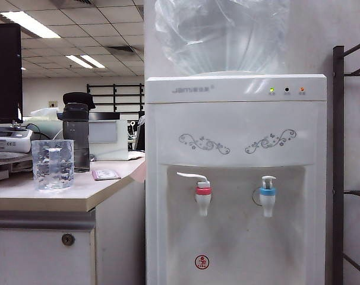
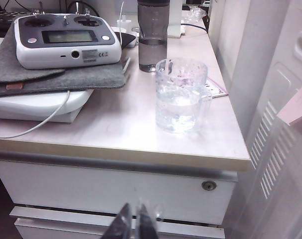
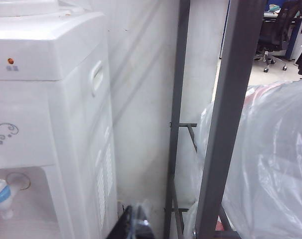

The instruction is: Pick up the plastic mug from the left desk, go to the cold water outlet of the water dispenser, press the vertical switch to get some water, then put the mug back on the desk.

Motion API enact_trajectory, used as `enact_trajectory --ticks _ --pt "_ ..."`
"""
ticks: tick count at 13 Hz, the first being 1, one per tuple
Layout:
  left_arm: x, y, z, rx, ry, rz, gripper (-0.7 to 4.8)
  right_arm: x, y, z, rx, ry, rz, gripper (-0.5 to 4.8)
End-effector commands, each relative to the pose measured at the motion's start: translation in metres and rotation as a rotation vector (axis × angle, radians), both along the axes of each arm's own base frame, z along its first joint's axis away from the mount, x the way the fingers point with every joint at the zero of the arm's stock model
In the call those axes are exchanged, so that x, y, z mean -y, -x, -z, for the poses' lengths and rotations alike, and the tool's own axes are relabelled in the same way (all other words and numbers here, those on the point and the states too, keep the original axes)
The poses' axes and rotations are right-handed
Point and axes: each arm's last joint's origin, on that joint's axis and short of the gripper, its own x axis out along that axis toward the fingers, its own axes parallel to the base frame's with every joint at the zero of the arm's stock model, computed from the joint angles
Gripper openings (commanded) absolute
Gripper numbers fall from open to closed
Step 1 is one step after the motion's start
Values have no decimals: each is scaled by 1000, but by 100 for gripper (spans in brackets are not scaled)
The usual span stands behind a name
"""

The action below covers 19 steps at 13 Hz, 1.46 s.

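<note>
The clear plastic mug [image 1: 52, 164] [image 2: 181, 95] stands upright on the left desk [image 1: 79, 193] [image 2: 116, 134], near its front corner, handle toward the dispenser side. The white water dispenser [image 1: 233, 119] [image 3: 46, 99] stands right of the desk, and its cold water outlet [image 1: 267, 196] [image 3: 0, 196] has a blue collar with the short vertical switch [image 1: 268, 179] on top. My left gripper [image 2: 136, 221] is shut and empty, raised above the level of the desk top, well short of the mug. My right gripper [image 3: 133, 221] is shut and empty, beside the dispenser's side wall. Neither gripper shows in the exterior view.
A smoky-grey bottle [image 1: 76, 133] [image 2: 152, 35] stands behind the mug. A grey remote controller [image 2: 66, 40] lies on a felt pad at the desk's far side. The red-collared tap [image 1: 202, 195] is left of the blue one. A dark metal rack [image 1: 339, 160] [image 3: 230, 119] with plastic-wrapped goods stands right of the dispenser.
</note>
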Motion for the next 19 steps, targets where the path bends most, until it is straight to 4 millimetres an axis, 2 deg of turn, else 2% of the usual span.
enact_trajectory --ticks 1,3,5,6,7,8,9,10,11,14,15,16,17,19 --pt "0 0 -1 16 3 4 20 0 0 -3 35 -3 -2 -5" --pt "0 0 -4 45 3 3 -6 0 1 -11 66 -8 -2 -5" --pt "0 0 -8 68 2 -4 -6 0 4 -21 99 -58 -3 -5" --pt "-1 7 -43 169 87 -32 -6 2 30 -103 258 -90 2 -5" --pt "-1 5 -49 169 87 -32 -6 2 30 -125 264 -85 -1 -5" --pt "-1 2 -52 177 87 -31 -6 1 26 -140 258 -84 -13 -5" --pt "-1 -4 -60 170 87 -32 -6 -1 15 -162 254 -73 -76 -5" --pt "-1 -14 -69 152 87 -19 -6 -4 3 -176 261 -64 -161 -5" --pt "1 -33 -82 124 88 29 -6 -9 -15 -188 218 -54 -275 -5" --pt "1 -54 -91 109 91 56 -6 -11 -27 -199 193 -50 -337 -5" --pt "2 -68 -92 108 94 103 -6 -13 -33 -202 174 -49 -376 -5" --pt "5 -85 -91 103 103 206 -6 -16 -38 -205 138 -51 -434 -5" --pt "6 -96 -89 73 137 231 -6 -22 -39 -206 136 -53 -485 -5" --pt "12 -104 -82 25 156 249 -6 -33 -41 -205 119 -59 -559 -5"
